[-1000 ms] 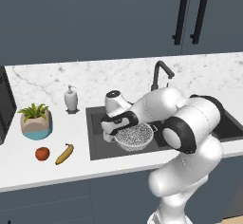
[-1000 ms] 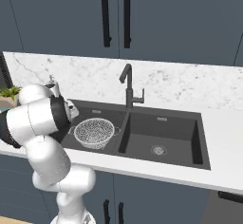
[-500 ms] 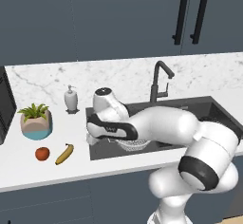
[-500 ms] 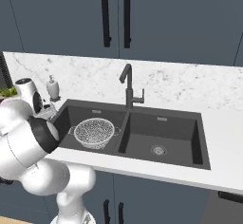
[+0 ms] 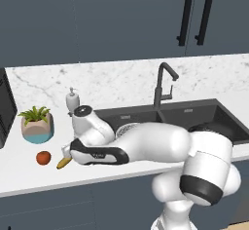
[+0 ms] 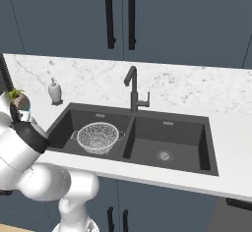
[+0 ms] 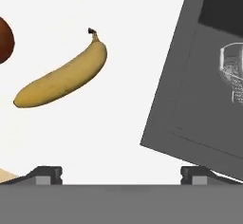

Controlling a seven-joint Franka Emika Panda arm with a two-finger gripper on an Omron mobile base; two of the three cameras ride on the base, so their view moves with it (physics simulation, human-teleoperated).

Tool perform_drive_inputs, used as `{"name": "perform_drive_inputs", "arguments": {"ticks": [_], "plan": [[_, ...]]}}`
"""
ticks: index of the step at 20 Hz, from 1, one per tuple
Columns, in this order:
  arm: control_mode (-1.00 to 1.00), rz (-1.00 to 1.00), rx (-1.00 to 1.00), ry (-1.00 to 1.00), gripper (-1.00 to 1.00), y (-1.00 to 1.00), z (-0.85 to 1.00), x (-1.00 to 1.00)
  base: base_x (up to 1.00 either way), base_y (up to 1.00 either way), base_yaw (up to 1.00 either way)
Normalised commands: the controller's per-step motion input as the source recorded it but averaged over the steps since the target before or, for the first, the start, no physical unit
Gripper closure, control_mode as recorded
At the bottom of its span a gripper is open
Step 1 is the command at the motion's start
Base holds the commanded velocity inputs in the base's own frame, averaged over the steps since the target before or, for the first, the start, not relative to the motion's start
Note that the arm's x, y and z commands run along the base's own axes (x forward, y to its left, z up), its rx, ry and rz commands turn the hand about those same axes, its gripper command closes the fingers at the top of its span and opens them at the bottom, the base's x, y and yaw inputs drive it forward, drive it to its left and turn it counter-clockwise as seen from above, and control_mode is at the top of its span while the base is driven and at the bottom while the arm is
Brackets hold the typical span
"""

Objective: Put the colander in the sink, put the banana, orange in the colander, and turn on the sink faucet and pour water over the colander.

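Left base view: the gripper (image 5: 68, 152) hangs over the banana (image 5: 63, 162), with the orange (image 5: 44, 158) just beside on the counter (image 5: 29, 175).

Right base view: the colander (image 6: 98, 137) sits in the sink's (image 6: 170, 120) left basin.

Hand view: jaws stand wide apart, holding nothing; banana (image 7: 64, 76) lies ahead.

Glossy white rounded arm (image 5: 155, 143), dark joint bands.

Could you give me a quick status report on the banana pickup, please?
Gripper open, above counter. Banana on counter ahead of the fingertips, not grasped. Colander empty in sink. Nothing in the way.
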Motion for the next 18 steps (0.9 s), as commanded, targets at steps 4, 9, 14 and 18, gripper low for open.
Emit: {"name": "perform_drive_inputs", "arguments": {"ticks": [4, 9, 14, 18], "plan": [[-1.0, -0.47, 0.0, 0.02, -1.0, 0.88, 0.0, 0.21, 0.0, 0.0, 0.0], [-1.0, -0.4, 0.01, 0.09, -1.0, 0.52, 0.0, 0.32, 0.0, 0.0, 0.0], [-1.0, -0.32, 0.01, 0.11, -1.0, 0.17, -0.1, 0.31, 0.0, 0.0, 0.0], [-1.0, -0.25, 0.02, 0.13, -1.0, 0.02, -0.32, 0.28, 0.0, 0.0, 0.0]]}}
